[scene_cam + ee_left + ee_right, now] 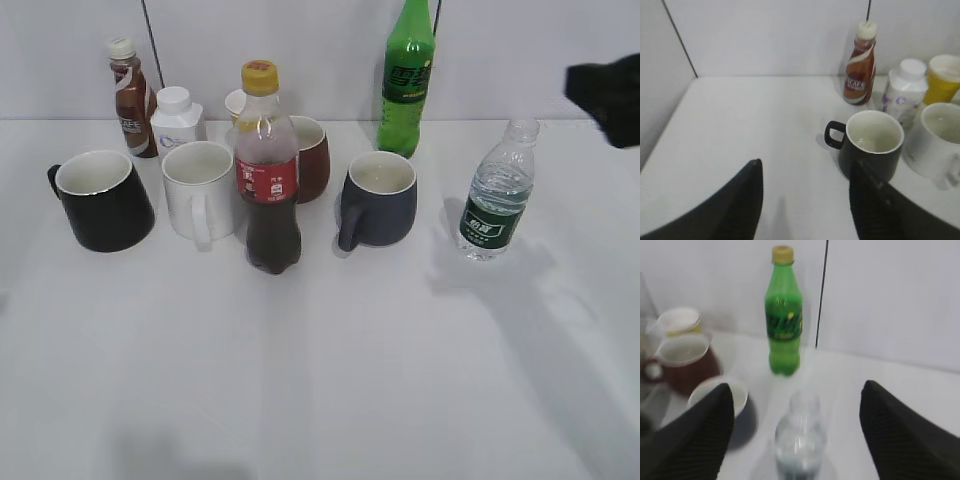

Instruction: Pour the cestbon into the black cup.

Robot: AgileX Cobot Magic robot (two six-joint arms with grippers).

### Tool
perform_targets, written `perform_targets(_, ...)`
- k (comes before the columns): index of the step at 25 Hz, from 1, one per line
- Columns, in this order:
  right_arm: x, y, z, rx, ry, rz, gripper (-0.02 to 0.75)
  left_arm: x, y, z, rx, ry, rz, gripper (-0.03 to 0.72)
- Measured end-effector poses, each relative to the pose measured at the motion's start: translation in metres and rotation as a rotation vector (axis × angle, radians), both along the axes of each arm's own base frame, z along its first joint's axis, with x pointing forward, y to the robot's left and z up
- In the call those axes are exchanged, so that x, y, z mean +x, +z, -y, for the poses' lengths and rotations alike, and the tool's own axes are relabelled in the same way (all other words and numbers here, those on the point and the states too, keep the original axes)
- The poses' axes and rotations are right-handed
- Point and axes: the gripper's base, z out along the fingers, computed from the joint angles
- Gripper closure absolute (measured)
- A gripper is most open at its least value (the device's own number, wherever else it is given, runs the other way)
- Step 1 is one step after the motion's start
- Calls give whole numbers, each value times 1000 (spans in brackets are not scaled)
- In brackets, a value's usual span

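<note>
The cestbon (pixel 497 195), a small clear bottle with a dark green label and no cap, stands upright at the right of the table. In the right wrist view it (pixel 801 440) is blurred, between and below my open right gripper's (pixel 797 415) fingers, untouched. In the exterior view the right gripper (pixel 607 92) hangs above and right of the bottle. The black cup (pixel 102 199) stands at the far left, handle to the left. In the left wrist view it (pixel 871 150) stands just beyond the right finger of my open, empty left gripper (pixel 805 175).
A white mug (pixel 200 190), a red-labelled cola bottle (pixel 270 175), a brown mug (pixel 312 158) and a navy-grey mug (pixel 380 200) stand in a row. Behind are a tall green soda bottle (pixel 407 80), a brown drink bottle (pixel 131 98), a white jar (pixel 177 118) and a yellow cup (pixel 943 77).
</note>
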Motion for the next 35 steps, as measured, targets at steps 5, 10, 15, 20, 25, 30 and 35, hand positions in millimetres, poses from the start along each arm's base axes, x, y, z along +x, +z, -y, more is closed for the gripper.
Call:
perform_targets(5,-68,26,17,-43,26,-126,148,-96,28,3,-52,22,83,256)
perform_targets(10,-139,27,38,-93,16,-281,148,-164,24,7,-81,18,87,256)
perform_targets(15,-184,18,59,-161,-51,-334,148,-193,10,8,-75,13,-39,256)
perform_targets(20,-192,8,62,-167,-66,-331,148,-187,4,10,-74,-14,-31,256)
perform_targets(25,-192,8,62,-167,-66,-331,148,-185,3,10,-78,-16,-22,273)
perform_targets(30,-192,8,62,-167,-66,-331,148,-185,3,13,-105,-37,-19,305)
perform_targets(35,-192,8,62,-167,-66,-331,148,-185,3,13,-108,-40,-16,358)
